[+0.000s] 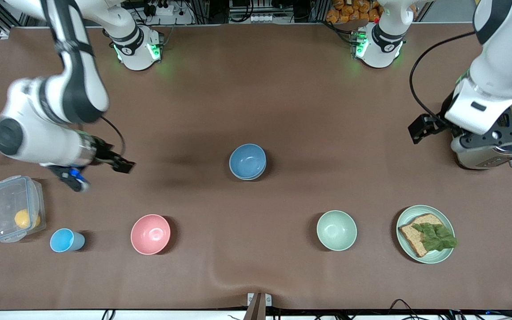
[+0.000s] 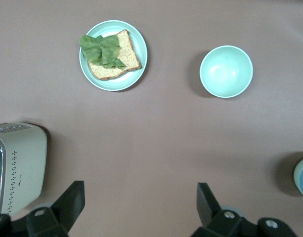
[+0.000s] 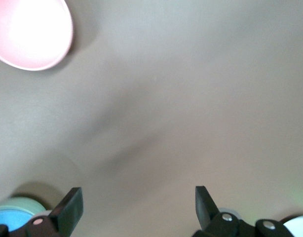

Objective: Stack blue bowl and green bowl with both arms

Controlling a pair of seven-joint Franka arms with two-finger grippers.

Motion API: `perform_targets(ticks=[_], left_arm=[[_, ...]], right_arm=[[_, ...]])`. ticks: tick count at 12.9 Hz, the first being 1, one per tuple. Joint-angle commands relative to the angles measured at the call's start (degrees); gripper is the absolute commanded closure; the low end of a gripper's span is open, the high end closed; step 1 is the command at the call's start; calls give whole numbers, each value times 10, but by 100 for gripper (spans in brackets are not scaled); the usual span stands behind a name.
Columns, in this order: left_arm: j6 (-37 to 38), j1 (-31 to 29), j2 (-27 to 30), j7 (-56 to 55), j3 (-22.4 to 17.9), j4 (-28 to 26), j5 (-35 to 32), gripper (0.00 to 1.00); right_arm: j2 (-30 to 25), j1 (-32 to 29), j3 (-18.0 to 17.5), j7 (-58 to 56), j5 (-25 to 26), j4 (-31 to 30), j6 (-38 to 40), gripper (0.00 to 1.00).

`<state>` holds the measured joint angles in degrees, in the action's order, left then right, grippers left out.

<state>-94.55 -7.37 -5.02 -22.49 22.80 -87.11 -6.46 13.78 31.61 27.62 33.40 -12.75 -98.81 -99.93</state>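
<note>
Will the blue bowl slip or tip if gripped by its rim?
The blue bowl looks rigid and matte, so a rim pinch should probably hold. It seems nested in another bowl, which may lift too. Upright, it would likely slide, not roll.

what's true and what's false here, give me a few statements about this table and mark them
1. The round matte pink bowl lies nearer the front camera than the round matte blue bowl. True.
2. The left tool grips the pale mint bowl. False: it is open and empty, by the silver toaster.
3. The mint-green plate carries bread with lettuce. True.
4. The small light-blue cup stands inside the clear plastic box. False: it stands beside it.
</note>
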Motion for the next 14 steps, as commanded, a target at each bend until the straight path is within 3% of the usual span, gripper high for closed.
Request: perform_targets(ticks=[1, 3, 5, 6, 8, 11, 12, 14], left_arm=[[20, 98, 29, 23, -120, -11, 38, 0], [29, 101, 33, 44, -137, -11, 51, 0], [40, 102, 40, 56, -140, -13, 52, 0], [58, 104, 49, 60, -140, -18, 52, 0], [67, 102, 51, 86, -142, -18, 53, 0], [74, 101, 55, 108, -145, -17, 52, 0], [76, 100, 55, 133, -146, -17, 51, 0], [77, 100, 54, 150, -153, -15, 48, 0]], right_arm=[[-47, 2, 28, -81, 40, 41, 51, 0], [-46, -3, 49, -139, 44, 91, 86, 0], [-46, -44, 33, -188, 45, 114, 91, 0], [-47, -84, -6, -206, 45, 114, 98, 0], [-65, -209, -135, -211, 61, 124, 118, 0], [-104, -325, -294, -214, 156, 123, 122, 0], [-118, -344, -314, -226, 158, 118, 125, 0], [-131, -349, -313, -269, 158, 116, 141, 0]])
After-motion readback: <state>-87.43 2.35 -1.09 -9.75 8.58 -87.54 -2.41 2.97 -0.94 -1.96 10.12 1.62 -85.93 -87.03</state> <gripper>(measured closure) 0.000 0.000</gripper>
